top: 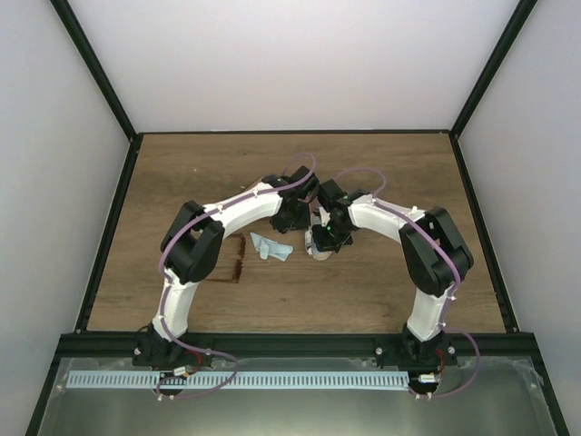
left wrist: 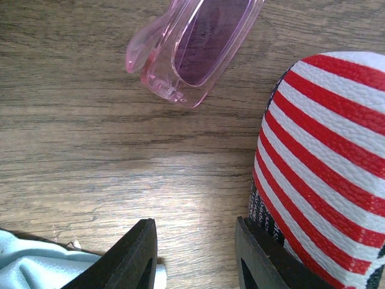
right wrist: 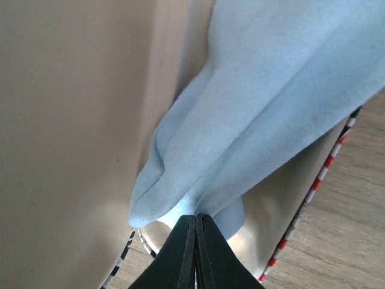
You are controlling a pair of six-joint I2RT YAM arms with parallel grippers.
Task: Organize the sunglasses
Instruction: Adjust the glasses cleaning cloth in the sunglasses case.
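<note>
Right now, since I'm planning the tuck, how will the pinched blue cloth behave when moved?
Probably floppy: the blue cloth drapes in soft folds from the shut right gripper. Likely light, thin fabric; may bunch against the case.

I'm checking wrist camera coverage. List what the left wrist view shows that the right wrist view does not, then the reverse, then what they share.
Left wrist only: pink sunglasses lying on the table, and the left gripper open over it, holding nothing. Right wrist only: the right gripper shut on a light blue cloth, in front of a cream lining. Both: the red-and-white striped case, the wooden table, and light blue cloth, though I cannot tell whether it is the same cloth.
</note>
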